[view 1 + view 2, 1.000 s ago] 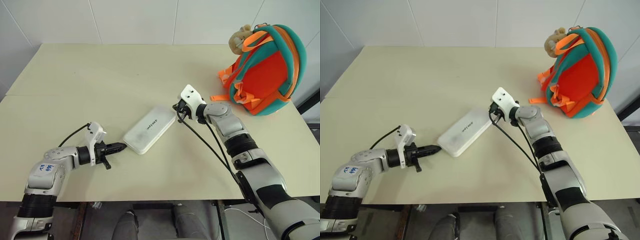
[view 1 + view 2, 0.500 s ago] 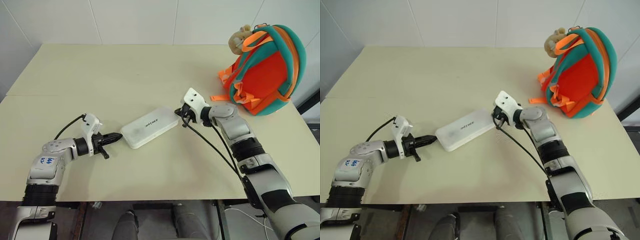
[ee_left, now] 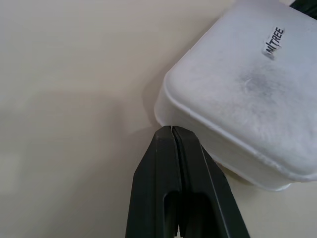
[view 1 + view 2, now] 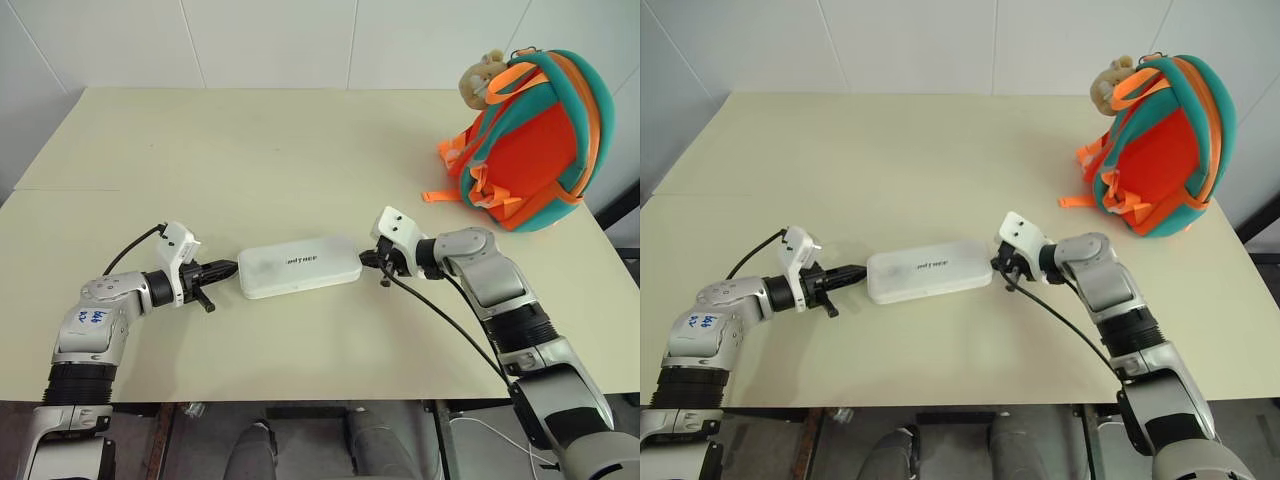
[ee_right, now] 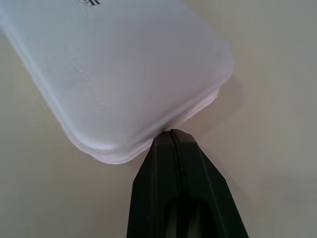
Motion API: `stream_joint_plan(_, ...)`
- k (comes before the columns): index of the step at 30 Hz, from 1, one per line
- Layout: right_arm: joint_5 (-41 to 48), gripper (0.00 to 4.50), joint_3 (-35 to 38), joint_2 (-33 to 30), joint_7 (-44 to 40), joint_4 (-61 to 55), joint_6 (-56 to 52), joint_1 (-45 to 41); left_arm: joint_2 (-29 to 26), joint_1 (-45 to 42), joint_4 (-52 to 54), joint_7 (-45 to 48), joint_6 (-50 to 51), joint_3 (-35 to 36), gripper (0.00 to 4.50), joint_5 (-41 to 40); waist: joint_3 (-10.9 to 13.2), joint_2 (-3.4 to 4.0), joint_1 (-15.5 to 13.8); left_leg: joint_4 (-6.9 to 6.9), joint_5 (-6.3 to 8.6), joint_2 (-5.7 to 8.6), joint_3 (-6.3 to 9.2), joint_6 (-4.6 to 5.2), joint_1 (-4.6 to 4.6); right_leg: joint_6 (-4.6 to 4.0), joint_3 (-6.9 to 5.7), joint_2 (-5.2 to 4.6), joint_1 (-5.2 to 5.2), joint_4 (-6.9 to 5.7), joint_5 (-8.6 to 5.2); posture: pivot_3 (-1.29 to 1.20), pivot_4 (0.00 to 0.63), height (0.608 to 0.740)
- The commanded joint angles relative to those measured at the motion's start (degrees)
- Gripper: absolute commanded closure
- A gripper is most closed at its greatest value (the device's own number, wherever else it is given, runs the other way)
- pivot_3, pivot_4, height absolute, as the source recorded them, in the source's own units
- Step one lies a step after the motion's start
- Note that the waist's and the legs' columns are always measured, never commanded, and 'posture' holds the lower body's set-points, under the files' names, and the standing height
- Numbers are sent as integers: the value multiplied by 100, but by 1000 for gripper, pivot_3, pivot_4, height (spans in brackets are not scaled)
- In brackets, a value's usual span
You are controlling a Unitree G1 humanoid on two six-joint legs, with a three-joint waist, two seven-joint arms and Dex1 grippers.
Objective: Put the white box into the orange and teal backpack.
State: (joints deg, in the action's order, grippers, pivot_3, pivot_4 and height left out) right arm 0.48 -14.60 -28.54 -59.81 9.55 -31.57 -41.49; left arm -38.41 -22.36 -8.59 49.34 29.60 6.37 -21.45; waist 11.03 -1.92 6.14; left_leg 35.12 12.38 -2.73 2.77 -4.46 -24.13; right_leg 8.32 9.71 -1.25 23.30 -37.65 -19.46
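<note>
On the desk (image 4: pixel 250 150), the white box (image 4: pixel 299 266) is pinched endwise between the clenched left gripper (image 4: pixel 224 268) and right gripper (image 4: pixel 369 258); opening both grippers, with the orange and teal backpack (image 4: pixel 530 140) well apart, seems next.

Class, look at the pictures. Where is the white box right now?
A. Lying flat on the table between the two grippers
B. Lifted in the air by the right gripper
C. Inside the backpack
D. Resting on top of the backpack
A: the white box lies flat on the table, with the left gripper at one end and the right gripper at the other, far from the orange and teal backpack.
</note>
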Motion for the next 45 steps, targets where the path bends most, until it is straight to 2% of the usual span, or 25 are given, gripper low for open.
stream_joint_plan(1, 344, 4500, 36, -78, -211, -743, -291, 90, 6, -134, 115, 268, -142, -94, 4472, -42, 0, 0, -3, 0, 0, 0, 0, 0, 0, 0, 0, 0, 0, 0, 0, 0, 150, 740)
stream_joint_plan(20, 1011, 4500, 457, -943, 21, -2806, -1719, 1004, -50, -385, 470, 989, 206, -709, 4472, -45, 0, -1, -155, -2, 0, 0, -1, 0, -5, 0, 0, 0, 0, 14, 0, 0, 150, 740)
stream_joint_plan(36, 1328, 4500, 913, -1580, 422, -3703, -2468, 1855, 248, -607, 812, 1478, 281, -1543, 4472, 83, 1, -2, -161, -4, 1, 1, -2, 2, -5, 0, 1, 0, -2, 22, 0, 0, 150, 740)
stream_joint_plan(45, 1454, 4500, 921, -1696, 596, -4009, -2710, 2200, 220, -673, 691, 1570, 231, -1610, 4472, 200, 1, -2, -172, -2, 1, 1, -2, 2, -4, 0, 1, 0, -5, 23, 0, 0, 150, 740)
